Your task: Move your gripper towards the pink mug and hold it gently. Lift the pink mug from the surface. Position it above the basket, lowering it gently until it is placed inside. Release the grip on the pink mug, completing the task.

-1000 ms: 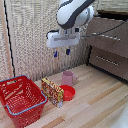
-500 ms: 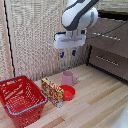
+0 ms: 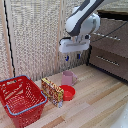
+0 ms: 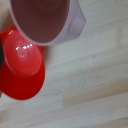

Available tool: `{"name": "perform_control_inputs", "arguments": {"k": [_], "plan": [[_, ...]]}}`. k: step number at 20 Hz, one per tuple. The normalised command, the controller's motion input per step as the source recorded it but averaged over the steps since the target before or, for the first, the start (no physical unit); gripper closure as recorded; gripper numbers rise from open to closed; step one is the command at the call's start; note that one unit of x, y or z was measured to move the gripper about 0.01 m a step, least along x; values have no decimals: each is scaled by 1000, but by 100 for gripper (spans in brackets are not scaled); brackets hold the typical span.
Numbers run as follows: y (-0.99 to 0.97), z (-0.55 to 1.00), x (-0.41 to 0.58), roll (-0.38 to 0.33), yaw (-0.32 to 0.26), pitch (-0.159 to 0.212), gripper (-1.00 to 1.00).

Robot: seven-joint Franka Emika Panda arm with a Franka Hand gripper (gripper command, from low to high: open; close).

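Though lower now, fingers above pink mug

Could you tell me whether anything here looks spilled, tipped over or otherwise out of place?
Nothing stands out. The pink mug stands upright and empty on the surface, beside the red bowl, and the basket sits level. The gripper hovers above the mug.
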Motion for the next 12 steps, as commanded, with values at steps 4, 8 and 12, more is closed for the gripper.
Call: {"name": "perform_control_inputs", "arguments": {"k": [4,8,12], "plan": [[-290,-384,271,-9,165,33,-100],[-184,-399,142,-44,164,47,-100],[-146,-380,-7,-46,118,86,-100]]}}
